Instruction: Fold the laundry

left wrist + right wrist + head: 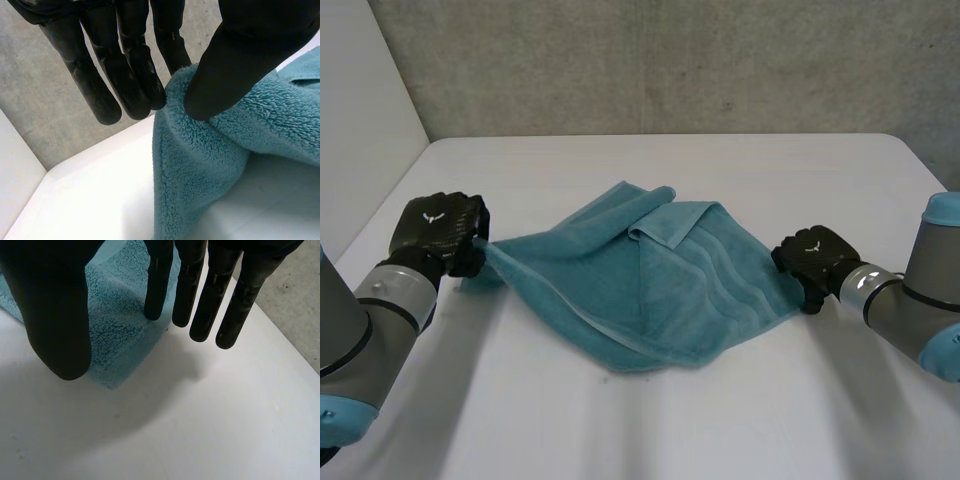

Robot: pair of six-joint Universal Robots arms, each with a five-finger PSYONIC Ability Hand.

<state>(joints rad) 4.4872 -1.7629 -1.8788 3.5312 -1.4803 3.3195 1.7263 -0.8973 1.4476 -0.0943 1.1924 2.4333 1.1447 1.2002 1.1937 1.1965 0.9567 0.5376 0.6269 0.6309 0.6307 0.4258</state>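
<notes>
A teal towel [650, 280] lies loosely bunched across the middle of the white table [740, 420], with a fold over its far part. My left hand [442, 232] holds the towel's left corner a little above the table. In the left wrist view the thumb [235, 60] presses the towel [210, 165] against the fingers [135, 75]. My right hand [815, 258] is at the towel's right corner. In the right wrist view its fingers [200, 295] are straight and stand apart from the thumb [55, 315], and the towel corner [117, 340] lies flat on the table beneath them.
A grey concrete wall [670, 60] rises behind the table's far edge. A white panel [360, 110] stands at the left. Bare table surface lies in front of the towel and to the right of my right hand.
</notes>
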